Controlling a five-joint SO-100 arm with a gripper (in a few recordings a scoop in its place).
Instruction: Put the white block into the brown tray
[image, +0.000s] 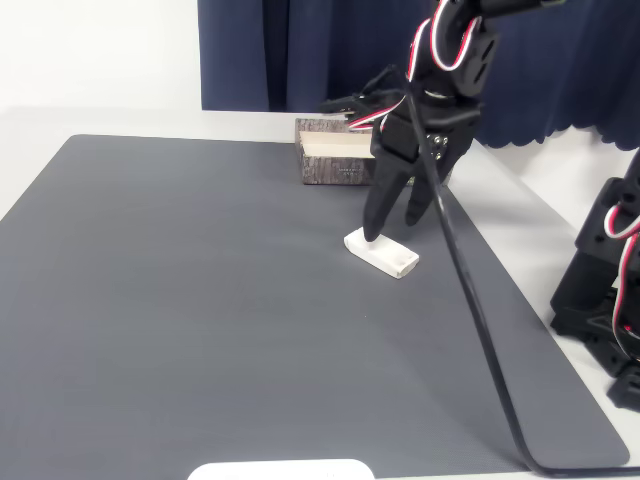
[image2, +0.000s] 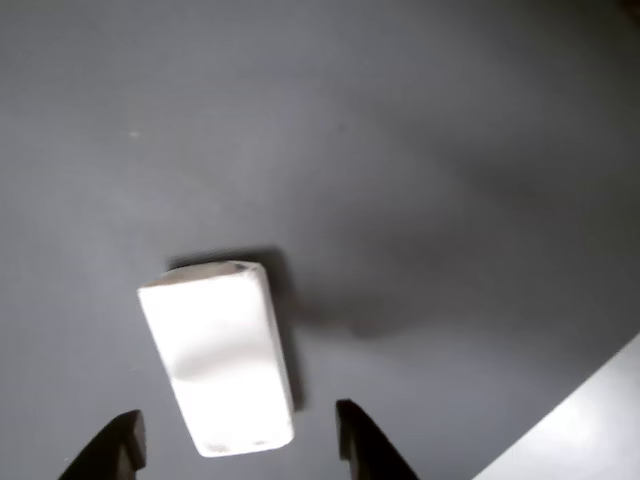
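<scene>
1. Mat (image: 220, 300): matt dark grey, smooth, faint fine texture.
2. White block (image: 381, 254): smooth off-white, slight sheen, plastic-like; rounded corners.
3. Brown tray (image: 333, 165): cardboard look, wood-grain print outside, pale matt inside.
4. Gripper (image: 392, 228): matt black plastic.
5. Curtain (image: 300, 50): dark blue cloth, folded.
6. Cable (image: 480, 320): glossy black.

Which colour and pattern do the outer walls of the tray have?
Dark brown wood-grain print on the brown tray, clearest in the fixed view.

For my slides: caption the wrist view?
Open gripper straddling the white block lying flat on the grey mat.
</scene>
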